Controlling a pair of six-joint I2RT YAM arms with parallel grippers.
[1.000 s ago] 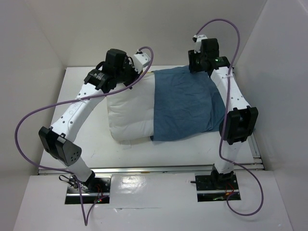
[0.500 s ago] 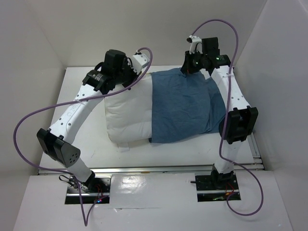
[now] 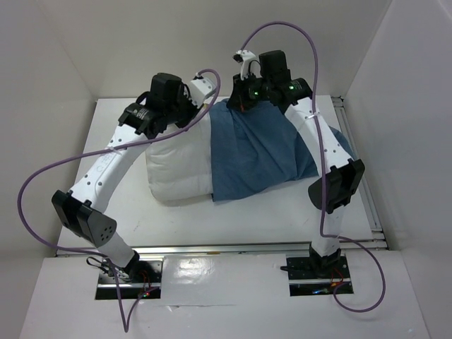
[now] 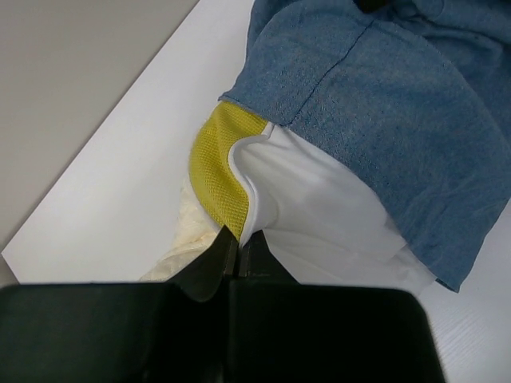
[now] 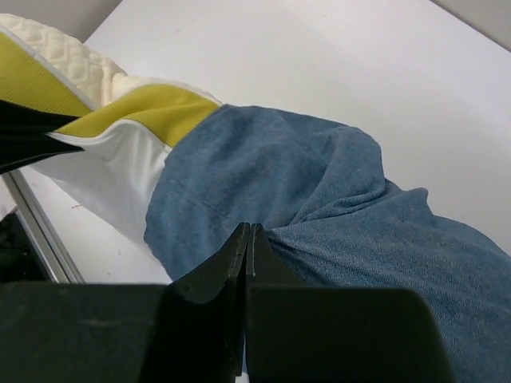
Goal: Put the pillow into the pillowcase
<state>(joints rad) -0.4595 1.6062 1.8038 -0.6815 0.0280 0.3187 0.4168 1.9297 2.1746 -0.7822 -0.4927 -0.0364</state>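
The white pillow [image 3: 176,173] lies on the table, its right part inside the dusty-blue pillowcase [image 3: 258,152]. My left gripper [image 3: 201,106] is shut on the pillow's far edge, pinching the yellow strip [image 4: 215,171] and white cover [image 4: 311,207]. My right gripper [image 3: 240,99] is shut on the pillowcase's cloth [image 5: 319,191] near its open hem at the far side, close to the left gripper. The pillowcase's hem [image 4: 319,88] lies over the yellow strip's end. In the right wrist view the yellow strip [image 5: 144,108] and white cover [image 5: 112,171] stick out of the pillowcase.
White walls enclose the table [image 3: 127,134] at the back and both sides. A metal rail [image 3: 233,247] runs along the near edge by the arm bases. The right arm [image 3: 325,148] reaches over the pillowcase.
My right gripper has moved left along the far side, dragging the pillowcase further over the pillow. The pillow and case have shifted a little left and bunched. The left gripper has hardly moved.
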